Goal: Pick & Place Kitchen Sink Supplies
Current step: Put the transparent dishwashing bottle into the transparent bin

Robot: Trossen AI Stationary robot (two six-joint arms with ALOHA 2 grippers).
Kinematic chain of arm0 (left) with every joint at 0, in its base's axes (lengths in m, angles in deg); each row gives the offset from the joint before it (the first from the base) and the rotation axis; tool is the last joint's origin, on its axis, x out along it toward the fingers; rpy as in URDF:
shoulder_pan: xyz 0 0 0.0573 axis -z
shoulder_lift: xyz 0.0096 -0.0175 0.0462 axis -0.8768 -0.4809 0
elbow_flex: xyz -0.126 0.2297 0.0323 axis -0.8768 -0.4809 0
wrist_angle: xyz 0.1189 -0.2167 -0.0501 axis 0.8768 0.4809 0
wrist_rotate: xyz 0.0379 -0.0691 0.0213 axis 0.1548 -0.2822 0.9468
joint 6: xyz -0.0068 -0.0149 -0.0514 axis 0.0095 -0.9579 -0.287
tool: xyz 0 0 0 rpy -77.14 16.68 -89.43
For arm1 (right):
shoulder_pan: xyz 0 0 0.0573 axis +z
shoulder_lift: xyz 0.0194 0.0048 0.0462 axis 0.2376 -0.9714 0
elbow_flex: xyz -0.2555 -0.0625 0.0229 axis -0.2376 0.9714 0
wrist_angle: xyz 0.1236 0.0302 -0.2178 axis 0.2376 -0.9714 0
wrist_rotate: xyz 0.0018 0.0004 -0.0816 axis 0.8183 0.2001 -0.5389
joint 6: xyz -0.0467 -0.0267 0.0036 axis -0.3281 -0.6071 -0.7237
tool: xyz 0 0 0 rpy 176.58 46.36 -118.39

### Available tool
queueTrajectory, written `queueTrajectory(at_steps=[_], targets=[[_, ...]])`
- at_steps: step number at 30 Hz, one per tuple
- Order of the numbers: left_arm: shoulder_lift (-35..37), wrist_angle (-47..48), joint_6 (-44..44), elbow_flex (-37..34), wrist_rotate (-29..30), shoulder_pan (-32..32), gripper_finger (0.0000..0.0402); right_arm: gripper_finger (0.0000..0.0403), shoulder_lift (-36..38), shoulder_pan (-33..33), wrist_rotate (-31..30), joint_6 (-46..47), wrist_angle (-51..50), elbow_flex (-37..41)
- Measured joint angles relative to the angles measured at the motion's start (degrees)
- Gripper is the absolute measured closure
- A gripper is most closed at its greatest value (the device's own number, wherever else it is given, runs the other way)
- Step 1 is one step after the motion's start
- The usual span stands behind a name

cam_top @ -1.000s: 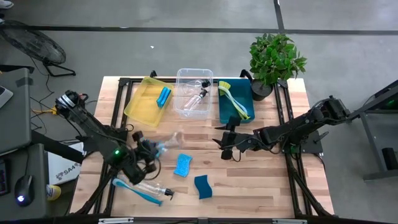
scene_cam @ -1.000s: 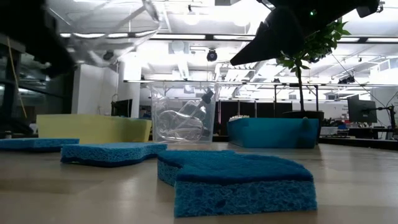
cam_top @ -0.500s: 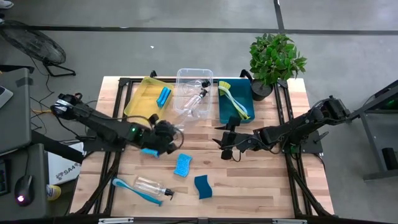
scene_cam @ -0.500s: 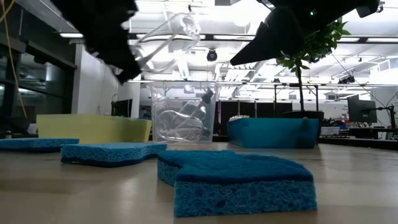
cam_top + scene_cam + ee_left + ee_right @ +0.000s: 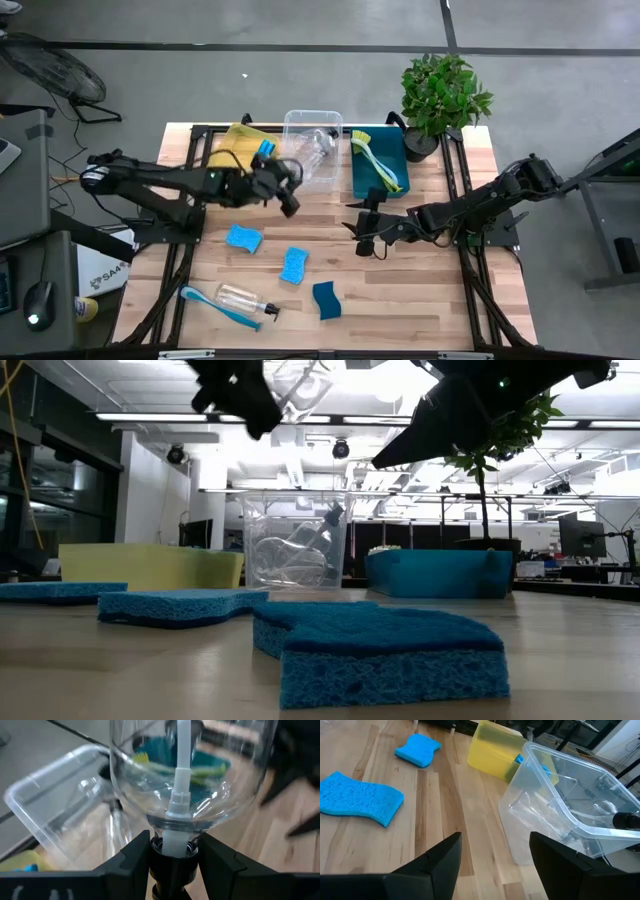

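A clear bottle is clamped at its neck by the left gripper, held just at 7 o'clock of the clear bin. The right gripper is parked mid-table, fingers spread, nothing held.

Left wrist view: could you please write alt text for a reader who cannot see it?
The left gripper holds a clear bottle by its neck, jaws closed on it, above a clear bin with another bottle inside. Behind lie a teal bin with a yellow-green brush and the wooden table.
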Motion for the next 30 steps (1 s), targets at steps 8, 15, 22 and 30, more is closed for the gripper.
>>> queueTrajectory(at_steps=[8, 15, 22, 30], targets=[[-0.14, 9.87, -2.60, 10.98, -11.44, -11.17, 0.0268, 0.0176, 0.00, 0.00, 0.05, 0.89, -0.60, 0.00], [-0.15, 13.50, -10.65, 14.84, -27.34, -23.60, 0.0268, 0.0176, 0.00, -0.02, -0.03, 1.05, -0.90, 0.00], [-3.28, 15.86, -14.12, 14.88, -43.27, -32.21, 0.0268, 0.0176, 0.00, -0.02, 0.45, 1.49, -0.90, 0.00], [-9.64, 16.27, -18.62, 14.88, -51.22, -37.56, 0.0268, 0.0176, 0.00, -0.02, 0.48, 1.72, -0.90, 0.00]])
